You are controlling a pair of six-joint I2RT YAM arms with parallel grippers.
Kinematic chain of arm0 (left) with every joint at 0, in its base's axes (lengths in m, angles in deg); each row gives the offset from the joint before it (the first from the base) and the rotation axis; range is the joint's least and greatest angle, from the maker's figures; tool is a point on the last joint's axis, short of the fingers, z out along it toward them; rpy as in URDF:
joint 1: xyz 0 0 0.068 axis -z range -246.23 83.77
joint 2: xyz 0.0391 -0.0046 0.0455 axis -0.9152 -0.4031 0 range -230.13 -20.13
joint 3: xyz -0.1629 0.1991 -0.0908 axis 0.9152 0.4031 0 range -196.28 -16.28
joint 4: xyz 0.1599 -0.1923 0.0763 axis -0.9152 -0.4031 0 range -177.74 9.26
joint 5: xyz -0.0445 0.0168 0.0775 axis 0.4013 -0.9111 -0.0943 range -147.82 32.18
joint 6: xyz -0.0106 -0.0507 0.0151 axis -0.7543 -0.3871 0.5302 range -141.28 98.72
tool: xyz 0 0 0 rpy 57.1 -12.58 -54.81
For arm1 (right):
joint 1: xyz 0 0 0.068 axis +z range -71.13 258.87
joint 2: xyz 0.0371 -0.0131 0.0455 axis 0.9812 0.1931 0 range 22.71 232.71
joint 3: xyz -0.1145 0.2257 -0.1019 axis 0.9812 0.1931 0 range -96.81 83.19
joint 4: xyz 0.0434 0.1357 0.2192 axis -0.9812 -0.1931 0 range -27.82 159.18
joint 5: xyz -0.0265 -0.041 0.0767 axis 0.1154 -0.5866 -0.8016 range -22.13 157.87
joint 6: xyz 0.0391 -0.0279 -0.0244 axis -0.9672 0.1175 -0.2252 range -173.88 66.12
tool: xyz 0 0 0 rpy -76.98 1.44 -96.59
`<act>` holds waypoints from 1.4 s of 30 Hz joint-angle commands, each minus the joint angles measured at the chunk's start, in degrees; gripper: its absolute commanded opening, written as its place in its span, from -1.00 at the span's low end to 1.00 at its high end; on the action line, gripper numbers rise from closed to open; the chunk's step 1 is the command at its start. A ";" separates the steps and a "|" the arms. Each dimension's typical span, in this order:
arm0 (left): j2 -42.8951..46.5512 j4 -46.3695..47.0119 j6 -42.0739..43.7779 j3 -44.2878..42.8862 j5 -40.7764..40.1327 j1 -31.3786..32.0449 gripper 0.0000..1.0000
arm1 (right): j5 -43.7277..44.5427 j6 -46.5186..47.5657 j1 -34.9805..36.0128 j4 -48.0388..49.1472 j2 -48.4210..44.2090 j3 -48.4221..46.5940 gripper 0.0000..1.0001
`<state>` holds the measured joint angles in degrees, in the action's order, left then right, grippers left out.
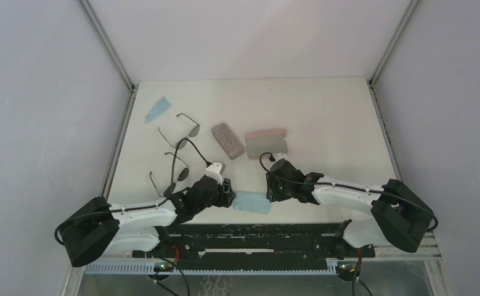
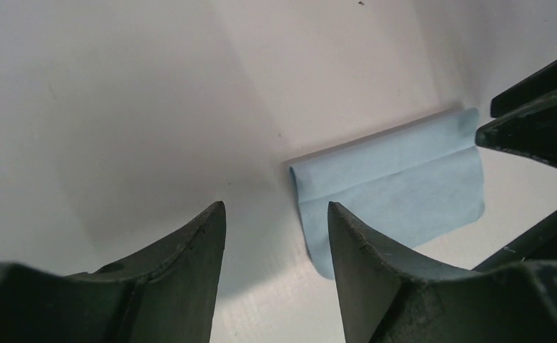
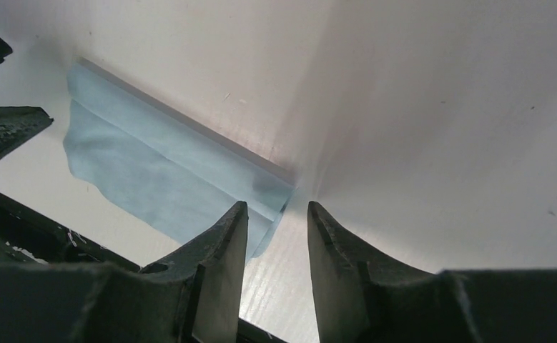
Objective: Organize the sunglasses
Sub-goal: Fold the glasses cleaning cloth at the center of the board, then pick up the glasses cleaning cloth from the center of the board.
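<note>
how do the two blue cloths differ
The near cloth lies between the left gripper and right gripper; the far cloth sits at the far left of the table. The near cloth is a folded, broad rectangle; the far cloth looks narrower and slanted. Both are light blue and ungripped.

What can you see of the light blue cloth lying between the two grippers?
The light blue cloth is a thin, matte rectangle, folded over with a crease along one long side. It lies flat on the white table, close to the edge nearest the arms. The left gripper and right gripper stand open at opposite ends; neither grips it, and whether a fingertip touches it is unclear.
</note>
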<state>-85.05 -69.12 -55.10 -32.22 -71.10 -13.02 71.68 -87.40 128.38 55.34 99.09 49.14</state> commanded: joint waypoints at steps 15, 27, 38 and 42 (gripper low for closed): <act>-10.04 5.45 2.46 -7.32 5.91 -1.18 0.06 | -2.40 -2.34 -1.26 2.69 1.63 -0.93 -0.38; -14.04 5.96 2.45 -8.40 6.86 -1.17 -0.37 | -3.10 -2.49 -1.44 2.43 1.40 -0.98 -0.40; -13.22 5.96 2.45 -7.66 6.73 -1.18 -1.00 | -3.09 -3.25 -1.62 1.84 1.23 -0.92 -0.42; -12.81 5.97 2.45 -7.29 6.80 -1.15 -0.99 | -4.07 -3.07 -1.53 3.12 1.39 -0.91 -0.47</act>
<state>-98.78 -63.18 -53.20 -38.63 -64.74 -13.91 68.69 -89.85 126.94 56.14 100.77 49.14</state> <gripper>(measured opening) 0.007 0.276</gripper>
